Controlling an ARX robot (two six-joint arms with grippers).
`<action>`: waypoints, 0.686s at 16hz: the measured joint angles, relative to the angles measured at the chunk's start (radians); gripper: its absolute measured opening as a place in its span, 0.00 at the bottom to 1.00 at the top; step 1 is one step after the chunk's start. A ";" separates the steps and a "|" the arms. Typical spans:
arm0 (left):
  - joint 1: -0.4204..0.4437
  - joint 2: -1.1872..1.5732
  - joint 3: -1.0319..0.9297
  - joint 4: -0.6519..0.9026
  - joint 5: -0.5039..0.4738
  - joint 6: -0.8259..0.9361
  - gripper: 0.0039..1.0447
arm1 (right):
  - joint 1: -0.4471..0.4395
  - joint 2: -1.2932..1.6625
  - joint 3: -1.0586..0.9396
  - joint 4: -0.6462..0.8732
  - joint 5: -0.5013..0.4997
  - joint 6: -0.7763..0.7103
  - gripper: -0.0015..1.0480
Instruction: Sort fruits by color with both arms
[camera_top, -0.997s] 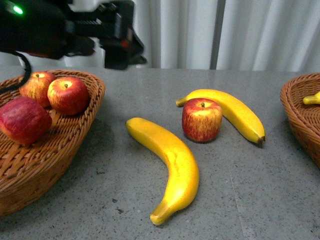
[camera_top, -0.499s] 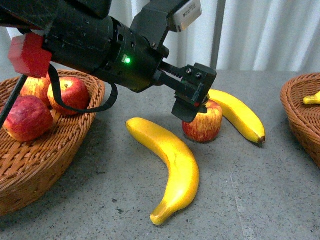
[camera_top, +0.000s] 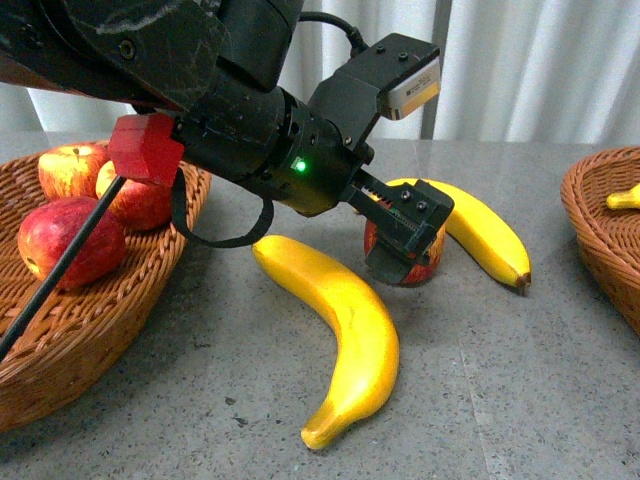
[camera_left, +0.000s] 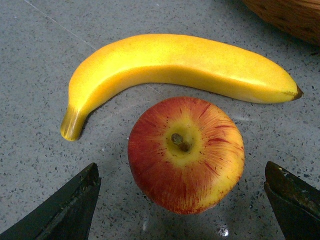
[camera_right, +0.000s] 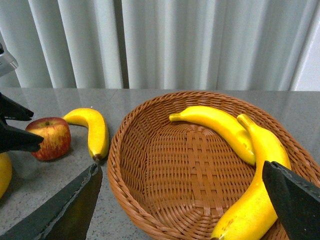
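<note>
Left wrist view shows us the black left gripper (camera_left: 181, 172) with fingers (camera_left: 70, 210) spread wide either side of the glossy red, yellow-streaked apple (camera_left: 186, 152), not touching it. A curved yellow banana (camera_left: 180, 62) lies just beside that apple. Our right gripper (camera_right: 180, 170), well apart from it, gapes too.

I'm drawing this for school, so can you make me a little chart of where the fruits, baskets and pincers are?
left pincer: open, one finger on each side of the loose apple, not touching it
loose apple: upright, stem up, beside the far banana
loose bananas: two outside the baskets, the near banana and the far banana
left basket: three red apples
right basket: two yellow bananas
right pincer: open, facing the right basket, holding nothing
</note>
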 joint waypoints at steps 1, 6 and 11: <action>0.000 0.019 0.014 0.000 0.000 0.008 0.94 | 0.000 0.000 0.000 0.000 0.000 0.000 0.94; -0.003 0.112 0.084 0.000 0.027 0.027 0.94 | 0.000 0.000 0.000 0.000 0.000 0.000 0.94; -0.014 0.148 0.111 0.019 0.042 0.034 0.75 | 0.000 0.000 0.000 0.000 0.000 0.000 0.94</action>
